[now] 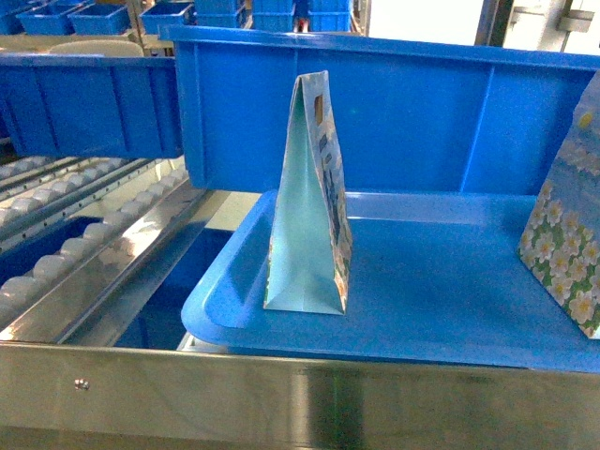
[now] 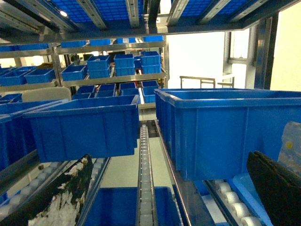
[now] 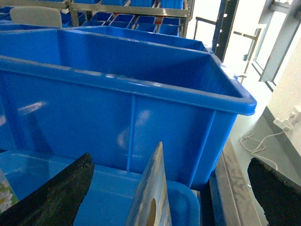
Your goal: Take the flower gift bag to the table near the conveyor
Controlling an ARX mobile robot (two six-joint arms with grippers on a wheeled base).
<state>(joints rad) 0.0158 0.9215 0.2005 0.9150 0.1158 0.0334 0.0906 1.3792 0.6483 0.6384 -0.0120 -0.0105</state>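
The head view shows neither arm. In the left wrist view the left claw [image 2: 164,197] stands spread wide, one dark finger [image 2: 56,200] at 7 o'clock, worn and scuffed white, the other at 4 o'clock. The right claw [image 3: 164,197] is likewise spread, fingers [image 3: 59,195] at 7 and 4 o'clock.

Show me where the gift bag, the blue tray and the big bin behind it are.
Gift bag [image 1: 307,220], head view: pale blue side panel.
Blue tray [image 1: 441,291], head view: bare floor.
Big bin [image 1: 441,122], head view: front wall.
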